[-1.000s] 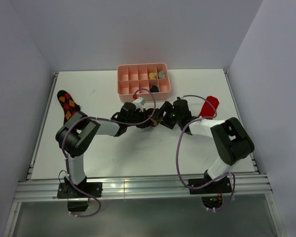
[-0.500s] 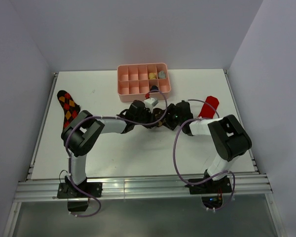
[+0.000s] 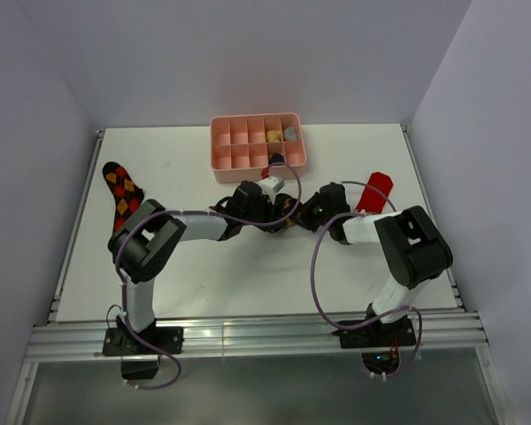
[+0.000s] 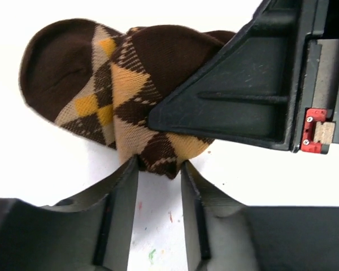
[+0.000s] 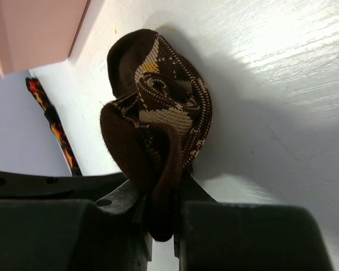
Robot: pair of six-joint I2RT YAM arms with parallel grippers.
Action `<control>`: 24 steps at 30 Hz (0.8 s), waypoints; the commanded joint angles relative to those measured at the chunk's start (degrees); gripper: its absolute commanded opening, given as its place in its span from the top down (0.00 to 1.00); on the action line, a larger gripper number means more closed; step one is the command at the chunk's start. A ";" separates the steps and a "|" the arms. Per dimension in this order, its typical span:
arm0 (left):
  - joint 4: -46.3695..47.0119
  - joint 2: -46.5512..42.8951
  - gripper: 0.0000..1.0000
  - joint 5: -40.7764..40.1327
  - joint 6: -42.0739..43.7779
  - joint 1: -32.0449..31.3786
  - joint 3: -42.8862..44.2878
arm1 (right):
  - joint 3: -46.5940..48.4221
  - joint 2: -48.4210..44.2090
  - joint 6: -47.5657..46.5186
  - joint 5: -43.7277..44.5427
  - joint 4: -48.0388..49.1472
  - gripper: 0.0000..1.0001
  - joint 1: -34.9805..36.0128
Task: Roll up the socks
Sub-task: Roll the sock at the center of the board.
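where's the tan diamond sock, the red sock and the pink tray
tan diamond sock (image 4: 130,79): left wrist view, on a tan diamond
red sock (image 3: 374,190): top view, its middle
pink tray (image 3: 223,133): top view, empty back-left compartment

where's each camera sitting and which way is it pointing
Top external: above and behind the bases, looking down on the table; both arms show.
Left wrist: on the left arm, looking down past the left gripper at the tan argyle sock; the other arm's finger crosses in.
Right wrist: low by the table, looking along it past the right gripper, clamped on that sock, toward the pink tray.
Shared: both wrist views show the same sock.
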 commanded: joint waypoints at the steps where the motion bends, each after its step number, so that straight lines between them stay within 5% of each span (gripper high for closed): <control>1: -0.53 -4.86 0.57 -4.26 -1.47 2.04 -1.47 | 0.16 0.19 -4.61 -1.50 -4.89 1.00 -1.03; 9: 2.81 -6.89 0.58 -12.26 -4.98 6.00 -0.50 | 2.53 -0.42 -12.70 -8.53 -9.91 1.00 -1.64; 17: 2.28 1.54 0.69 -9.20 -5.77 6.53 7.41 | 4.73 -0.86 -16.31 -11.00 -12.46 1.00 -1.64; 24: 2.47 3.12 0.62 -5.85 -6.30 6.09 6.27 | 5.44 -0.60 -16.66 -11.26 -12.90 1.00 -1.64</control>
